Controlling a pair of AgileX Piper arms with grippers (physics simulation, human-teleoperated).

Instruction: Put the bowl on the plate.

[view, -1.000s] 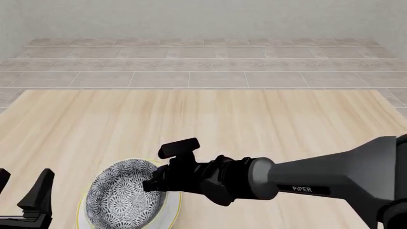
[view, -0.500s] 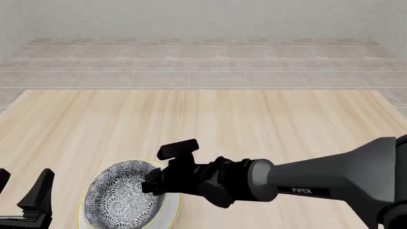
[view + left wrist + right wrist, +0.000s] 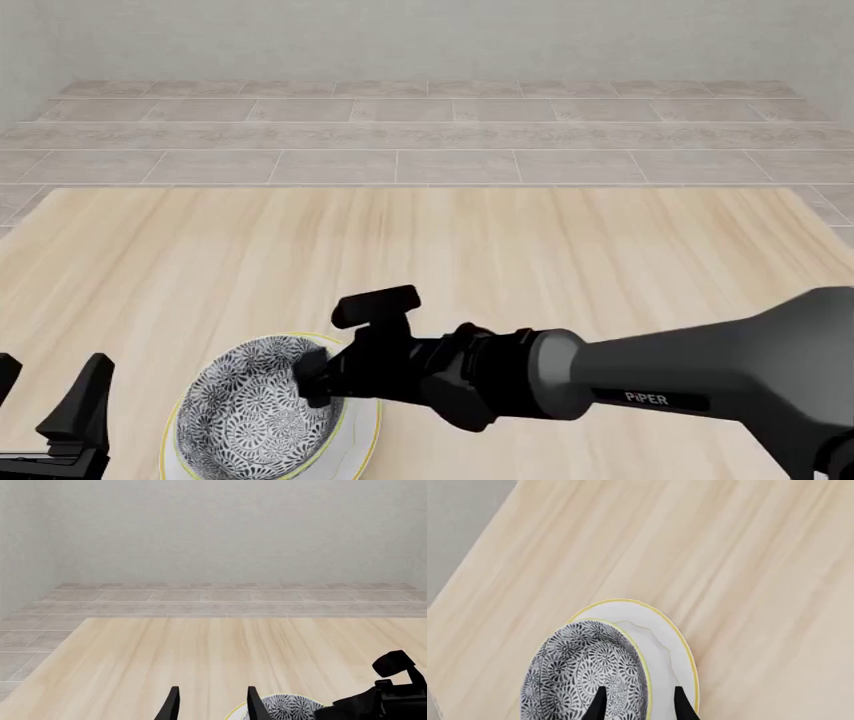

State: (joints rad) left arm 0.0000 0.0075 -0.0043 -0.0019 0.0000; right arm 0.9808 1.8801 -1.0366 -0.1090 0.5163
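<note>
The pale wooden counter took up most of what I could see, with tiled floor and a grey wall beyond its far edge. Across its near right side stretched the right arm, reaching leftward toward the near left corner. Compared with half a second before, the arm's thick grey section sat a little lower and farther right in the front view, while its tip had hardly moved.

The plate lay close to the counter's near edge, left of centre, its yellow rim line showing. The bowl sat on it, pushed toward the plate's left side, much where it had been a moment earlier.

The right pincer was over the bowl's right rim. In the right wrist view its two dark fingers straddled that rim, one inside the bowl and one outside above the plate, with a gap between them; I could not tell whether they pressed the rim.

The left pincer waited at the near left corner, unchanged, fingers spread apart and holding nothing.
</note>
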